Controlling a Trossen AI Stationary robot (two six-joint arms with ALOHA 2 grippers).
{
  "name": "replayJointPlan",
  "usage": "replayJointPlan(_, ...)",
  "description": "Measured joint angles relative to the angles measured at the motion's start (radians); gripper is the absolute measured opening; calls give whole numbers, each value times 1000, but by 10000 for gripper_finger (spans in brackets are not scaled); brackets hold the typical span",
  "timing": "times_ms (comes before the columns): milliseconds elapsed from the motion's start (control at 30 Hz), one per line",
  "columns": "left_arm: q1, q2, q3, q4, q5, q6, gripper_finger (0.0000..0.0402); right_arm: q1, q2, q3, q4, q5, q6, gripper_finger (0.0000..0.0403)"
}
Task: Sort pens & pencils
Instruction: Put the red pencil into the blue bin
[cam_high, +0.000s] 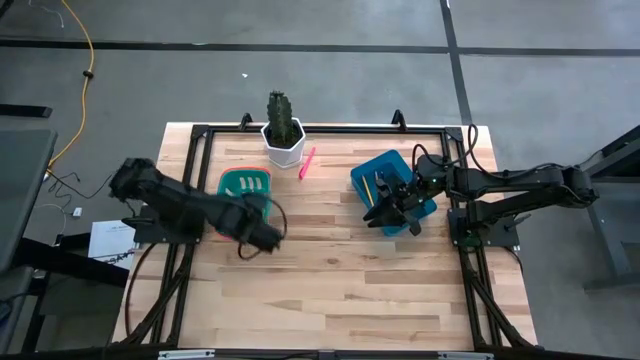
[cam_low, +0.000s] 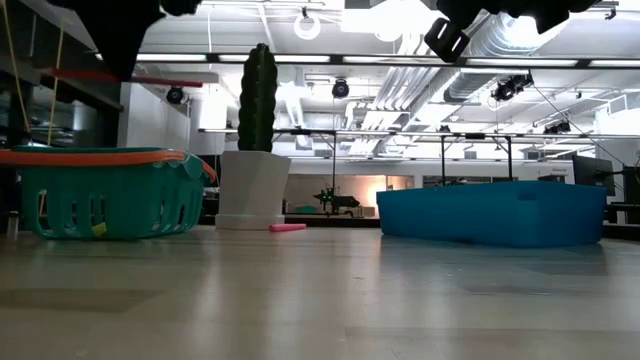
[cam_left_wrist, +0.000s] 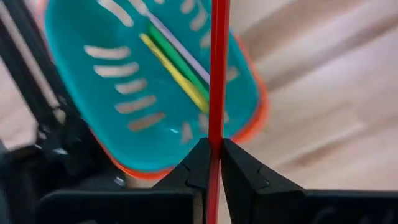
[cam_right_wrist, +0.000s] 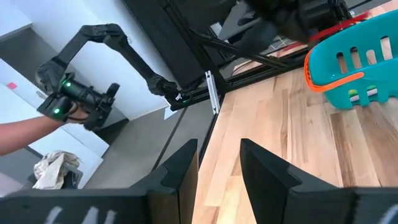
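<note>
My left gripper (cam_high: 262, 238) hangs above the table just near of the teal basket (cam_high: 245, 183), shut on a thin red pencil (cam_left_wrist: 217, 74). In the left wrist view the basket (cam_left_wrist: 118, 93) holds a yellow pen (cam_left_wrist: 174, 73) and a green pen (cam_left_wrist: 181, 59) lying on its floor. A hot-pink pen (cam_high: 306, 162) lies flat on the table beside the cactus pot. My right gripper (cam_high: 393, 212) hovers open over the near side of the blue bin (cam_high: 385, 175), which holds a yellow pencil (cam_high: 366, 187). My left gripper pinches the red pencil's shaft (cam_left_wrist: 217, 134) between its two fingertips, coming steeply from above. A long stretch of the pencil sticks out past the fingers, over the basket's rim. The pencil is lifted clear of table and basket.
A cactus in a white pot (cam_high: 283, 135) stands at the far edge between basket and bin. A black frame (cam_high: 330, 128) runs round the tabletop. Bare wood (cam_high: 340, 280) fills the near half. Beyond the table's left side a person's hand (cam_right_wrist: 25, 134) holds a control arm.
</note>
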Motion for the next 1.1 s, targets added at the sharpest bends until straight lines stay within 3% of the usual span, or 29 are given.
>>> replayJointPlan(233,198,-99,-77,3,-31,228,21,0,0,0,-1,28,5,109)
replayJointPlan(467,374,-116,-86,73,-45,473,21,0,0,0,-3,61,11,109)
replayJointPlan(767,450,-116,-86,302,-65,654,21,-64,0,0,-2,64,24,109)
replayJointPlan(1100,454,-115,-86,566,-64,768,21,-133,0,0,8,43,49,109)
